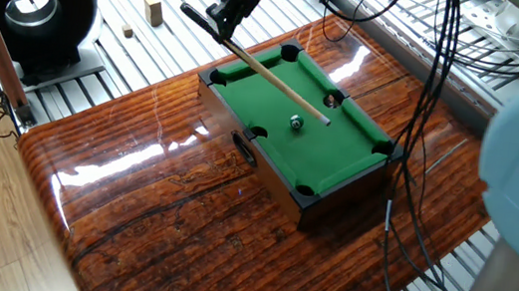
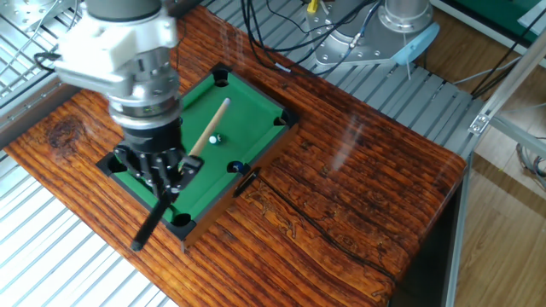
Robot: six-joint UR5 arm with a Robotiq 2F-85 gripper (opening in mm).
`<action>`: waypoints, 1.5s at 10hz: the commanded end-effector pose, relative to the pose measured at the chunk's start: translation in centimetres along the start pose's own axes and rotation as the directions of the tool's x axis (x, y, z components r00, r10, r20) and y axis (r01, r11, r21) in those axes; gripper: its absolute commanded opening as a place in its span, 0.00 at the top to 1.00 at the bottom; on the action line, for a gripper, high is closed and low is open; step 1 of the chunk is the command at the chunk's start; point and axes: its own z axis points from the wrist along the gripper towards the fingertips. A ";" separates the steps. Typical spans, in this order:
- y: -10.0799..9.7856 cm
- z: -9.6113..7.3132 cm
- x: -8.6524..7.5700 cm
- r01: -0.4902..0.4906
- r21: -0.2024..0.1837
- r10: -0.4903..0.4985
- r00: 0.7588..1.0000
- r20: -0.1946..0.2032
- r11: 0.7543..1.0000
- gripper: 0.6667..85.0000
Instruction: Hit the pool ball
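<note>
- Gripping the cue stick (image 1: 278, 79) by its dark butt, gripper (image 1: 224, 20) closed, past the mini table's (image 1: 344, 177) corner
- Resting mid-felt: pool ball (image 1: 297, 122), just beside the tip, off the shaft's axis

felt (image 1: 338, 156): green | cue stick (image 1: 278, 84): pale wood | pool ball (image 1: 296, 122): dark grey, whitish

We see bright, even light; white glare streaks the glossy worktop (image 1: 138, 150), and the moving arm (image 2: 128, 51) is motion-blurred.
</note>
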 end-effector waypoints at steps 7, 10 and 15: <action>0.8 -0.9 7.4 0.280 -0.018 -0.277 0.931 -0.236 0.960 1.00; 2.4 -1.0 7.8 0.343 -0.098 -0.356 0.906 -0.228 0.934 1.00; 5.5 1.3 0.0 0.301 -0.081 -0.309 0.945 -0.111 0.950 1.00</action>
